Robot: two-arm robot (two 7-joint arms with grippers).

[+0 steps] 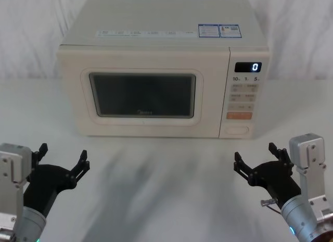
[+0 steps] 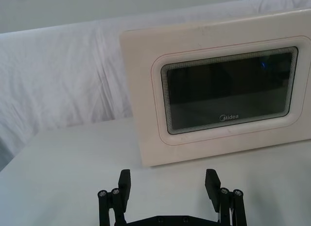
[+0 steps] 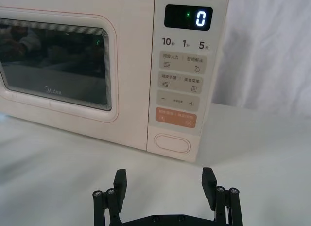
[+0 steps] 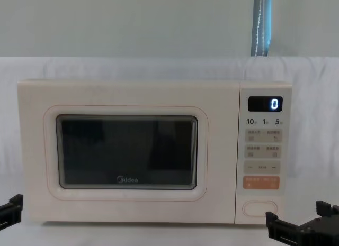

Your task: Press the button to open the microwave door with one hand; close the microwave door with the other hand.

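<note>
The button (image 3: 172,143) sits well beyond the right gripper's (image 3: 165,180) spread fingers (image 3: 209,182).

This looks like a lab or test bench rather than a home kitchen, though little of the room shows. A cream microwave (image 1: 156,70) stands alone on a table (image 1: 166,185) covered in white cloth, and more white cloth (image 4: 132,69) hangs as a backdrop behind it. Above the cloth is a plain pale wall (image 4: 127,24), with what may be a blue-grey pole (image 4: 261,24) against it.
</note>
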